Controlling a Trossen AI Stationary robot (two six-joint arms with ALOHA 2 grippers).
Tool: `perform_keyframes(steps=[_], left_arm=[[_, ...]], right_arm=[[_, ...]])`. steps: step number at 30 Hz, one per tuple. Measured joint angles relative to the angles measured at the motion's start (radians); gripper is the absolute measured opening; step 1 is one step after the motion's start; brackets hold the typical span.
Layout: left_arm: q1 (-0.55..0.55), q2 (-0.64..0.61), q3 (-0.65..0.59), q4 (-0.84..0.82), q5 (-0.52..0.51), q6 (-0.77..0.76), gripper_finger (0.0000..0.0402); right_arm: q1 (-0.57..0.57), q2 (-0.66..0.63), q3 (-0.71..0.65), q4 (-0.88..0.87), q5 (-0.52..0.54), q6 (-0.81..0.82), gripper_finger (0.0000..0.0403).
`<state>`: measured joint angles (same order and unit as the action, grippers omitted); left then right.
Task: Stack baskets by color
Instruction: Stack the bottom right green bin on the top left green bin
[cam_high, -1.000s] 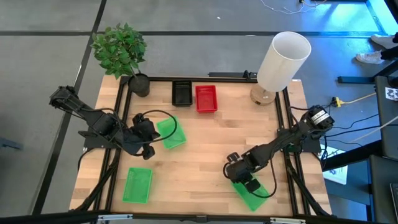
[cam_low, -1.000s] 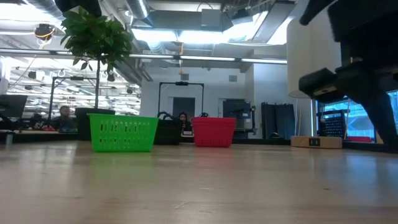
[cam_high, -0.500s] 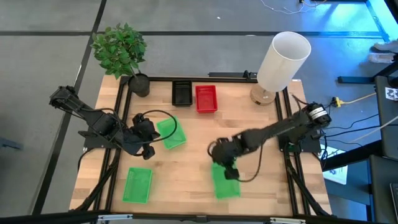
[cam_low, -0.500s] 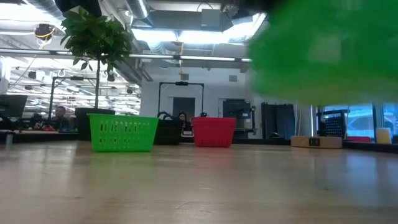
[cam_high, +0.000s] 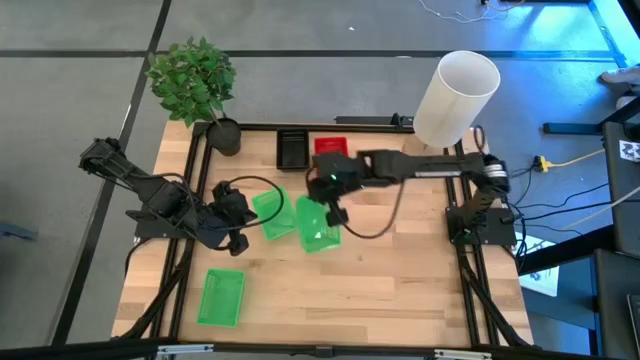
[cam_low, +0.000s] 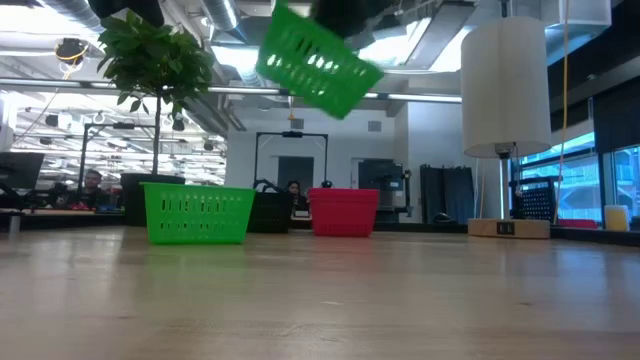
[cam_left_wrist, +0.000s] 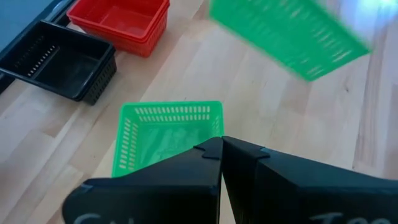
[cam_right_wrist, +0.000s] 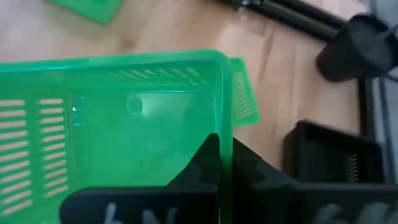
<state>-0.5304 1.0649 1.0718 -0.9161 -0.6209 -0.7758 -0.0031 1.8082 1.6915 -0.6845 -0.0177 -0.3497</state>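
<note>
Baskets sit in three places on the table (cam_high: 400, 280), and one green basket (cam_high: 318, 224) hangs in the air near the centre of the high view, gripped by the right gripper (cam_high: 333, 208). Its fingers are closed tight on the basket's rim wall, as the right wrist view shows, with the green mesh wall pinched between the two dark fingers (cam_right_wrist: 211, 163). In the low view this held basket (cam_low: 318, 60) tilts high in the upper middle of the frame, well clear of the tabletop.

Just left of it in the high view lies a second green basket (cam_high: 270, 213), resting on the wood, with the left gripper (cam_high: 238, 213) at its left edge. The left gripper's fingers are pressed together and hold nothing. A third green basket (cam_high: 221, 297) lies in the lower left of the frame. At upper centre, a black basket (cam_high: 292, 148) stands beside a red basket (cam_high: 328, 145), partly covered by the right arm.

A second earlier, the right gripper stood open over the green basket at the lower right of the table. Since then it has clamped shut, lifted the basket and swung it across to the table's middle. The left arm has stayed where it was.
</note>
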Motion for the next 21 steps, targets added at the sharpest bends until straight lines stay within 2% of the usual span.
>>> perform_keyframes(steps=[6, 14, 21], left_arm=[[0.000, -0.021, 0.000, -0.010, -0.037, -0.007, 0.0000], [0.000, -0.100, 0.000, -0.014, -0.130, -0.009, 0.0000], [0.000, -0.144, 0.000, -0.020, -0.156, -0.008, 0.0000]], right_arm=[[-0.082, 0.167, 0.191, -0.002, -0.094, -0.108, 0.0001], [-0.112, 0.393, 0.421, 0.004, -0.221, -0.176, 0.0000], [-0.128, 0.546, 0.535, 0.068, -0.228, -0.238, 0.0000]])
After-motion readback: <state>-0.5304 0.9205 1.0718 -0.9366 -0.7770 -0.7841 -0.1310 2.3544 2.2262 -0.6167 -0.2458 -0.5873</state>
